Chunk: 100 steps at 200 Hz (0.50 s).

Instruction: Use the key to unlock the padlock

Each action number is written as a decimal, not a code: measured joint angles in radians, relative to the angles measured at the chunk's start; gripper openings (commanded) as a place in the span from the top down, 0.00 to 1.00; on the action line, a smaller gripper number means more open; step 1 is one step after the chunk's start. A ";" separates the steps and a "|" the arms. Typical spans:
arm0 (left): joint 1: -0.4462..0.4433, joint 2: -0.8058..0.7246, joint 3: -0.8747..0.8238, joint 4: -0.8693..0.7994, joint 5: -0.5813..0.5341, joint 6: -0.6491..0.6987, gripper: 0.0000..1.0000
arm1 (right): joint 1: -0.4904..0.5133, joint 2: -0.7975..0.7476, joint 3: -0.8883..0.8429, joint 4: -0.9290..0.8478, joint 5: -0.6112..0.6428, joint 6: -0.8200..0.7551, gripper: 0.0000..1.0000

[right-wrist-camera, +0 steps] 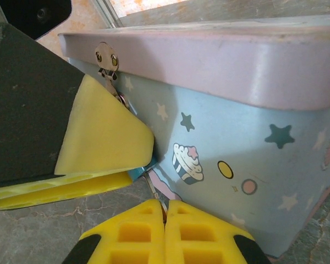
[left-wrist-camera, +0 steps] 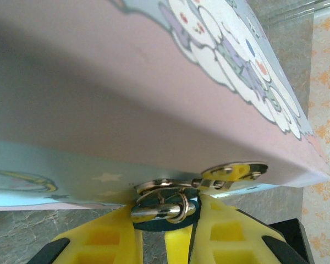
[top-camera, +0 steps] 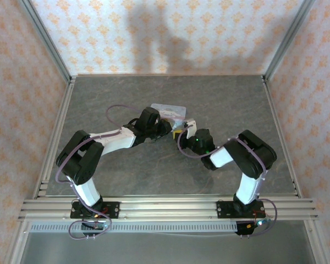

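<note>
Yellow fingers (right-wrist-camera: 135,234) of the right gripper (right-wrist-camera: 166,212) are pressed together on the thin key (right-wrist-camera: 152,190). The key points up at the little teal padlock (right-wrist-camera: 138,174). The left gripper (left-wrist-camera: 166,218) squeezes the padlock, which hangs from the clasp (right-wrist-camera: 106,58) on the front of the tin (right-wrist-camera: 236,143).

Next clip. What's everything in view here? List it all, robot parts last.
Tin: one, pale blue with a pink lid, cartoon print, mid-table.
Hasp: one, silvery, on the tin's front.
Padlock: one, teal, at the hasp, between the left jaws.
Key: one, thin, silvery, rising from the right jaws toward the padlock.
Table: one, grey marbled.
Walls: pale with orange pattern, three sides.
Left arm: white and black; left jaws yellow, closed on the padlock.
Right arm: white and black; right jaws yellow, closed on the key.
</note>
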<state>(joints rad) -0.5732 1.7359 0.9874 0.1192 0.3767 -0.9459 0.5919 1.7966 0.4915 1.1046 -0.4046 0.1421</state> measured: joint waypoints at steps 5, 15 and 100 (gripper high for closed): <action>0.000 0.000 0.000 0.000 0.000 0.000 0.78 | -0.002 0.002 0.000 0.000 -0.004 0.003 1.00; 0.000 0.000 0.000 0.000 0.000 0.000 0.78 | -0.007 0.005 0.001 0.004 -0.014 0.013 1.00; 0.000 0.000 0.000 0.000 0.000 0.000 0.78 | -0.028 0.013 0.006 0.013 -0.070 0.037 1.00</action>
<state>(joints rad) -0.5732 1.7359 0.9878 0.1196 0.3763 -0.9459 0.5640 1.8095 0.4973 1.1175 -0.4744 0.1787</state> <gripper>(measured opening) 0.220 0.046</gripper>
